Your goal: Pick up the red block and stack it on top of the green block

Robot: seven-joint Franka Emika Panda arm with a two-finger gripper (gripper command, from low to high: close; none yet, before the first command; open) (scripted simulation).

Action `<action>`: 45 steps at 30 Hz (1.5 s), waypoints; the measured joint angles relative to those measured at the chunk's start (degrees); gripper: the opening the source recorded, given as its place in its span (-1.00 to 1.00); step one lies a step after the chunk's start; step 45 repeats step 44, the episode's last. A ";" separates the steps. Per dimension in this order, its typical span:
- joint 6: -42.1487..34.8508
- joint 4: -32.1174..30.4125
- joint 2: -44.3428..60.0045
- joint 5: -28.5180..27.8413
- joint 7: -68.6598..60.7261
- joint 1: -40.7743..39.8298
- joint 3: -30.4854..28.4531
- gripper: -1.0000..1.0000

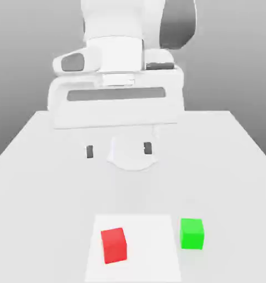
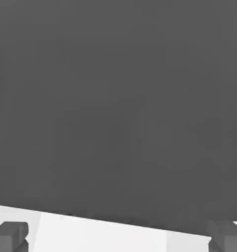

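The white two-fingered hand (image 1: 119,150) stands wide open and empty above the pale grey bench (image 1: 223,182). The solid red cube (image 1: 114,246) sits on a white square patch (image 1: 152,265), with the bright green cube (image 1: 191,234) just beside that patch. Picking seems the step in hand; the next move calls for centring over the red cube, matching its slight turn, then lowering.

A: Which parts of the robot arm (image 1: 116,55) are incomplete in the exterior view?
B: Its upper portion, above the gripper (image 1: 119,150), is cut off by the upper edge.
A: And the surfaces below the gripper?
B: The tabletop (image 1: 223,182) runs past the edges of the exterior view. In the hand view, the two finger ends beside the pale strip are cropped by the edge.
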 joint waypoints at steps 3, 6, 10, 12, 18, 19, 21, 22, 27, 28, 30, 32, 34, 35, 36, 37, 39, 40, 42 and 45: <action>3.01 -2.26 6.21 0.22 -2.58 -0.32 -0.38 0.00; 6.03 -4.54 12.37 -0.27 -4.65 -0.93 -0.56 0.00; 12.00 -4.72 20.61 1.33 -6.98 -1.91 0.60 0.00; 15.45 -4.16 24.76 2.64 -7.99 -3.03 2.00 0.00; 16.78 -3.91 26.43 3.09 -8.31 -3.60 2.68 -1.00; 17.49 -3.79 27.27 3.37 -8.53 -3.86 3.00 -1.00; 15.89 -4.10 25.30 2.62 -8.02 -3.43 2.41 -1.00; 14.43 -4.37 23.58 1.92 -7.50 -3.12 1.95 -1.00; 7.29 -6.12 14.66 -1.37 -6.64 -1.25 2.51 -1.00; 6.59 -6.60 13.49 -1.69 -7.70 0.58 3.73 -1.00; 5.38 -7.60 11.30 -2.09 -10.21 4.73 5.89 -1.00; 4.26 -8.61 9.16 -2.33 -12.96 7.99 8.28 -1.00; 3.15 -9.64 7.00 -2.49 -15.80 12.10 9.79 -1.00; 3.17 -10.01 6.63 -2.60 -16.85 13.44 10.27 -1.00; 4.16 -10.15 7.47 -2.76 -17.30 13.87 10.29 -1.00; 5.64 -10.17 8.93 -2.95 -17.45 14.55 9.79 -1.00; 9.22 -10.08 12.60 -3.31 -17.40 14.41 9.67 -1.00; 11.14 -10.01 14.59 -3.48 -17.33 14.37 9.61 -1.00; 12.97 -9.94 16.49 -3.73 -17.18 14.38 9.52 1.00; 12.97 -9.94 16.49 -3.73 -17.18 14.38 9.52 1.00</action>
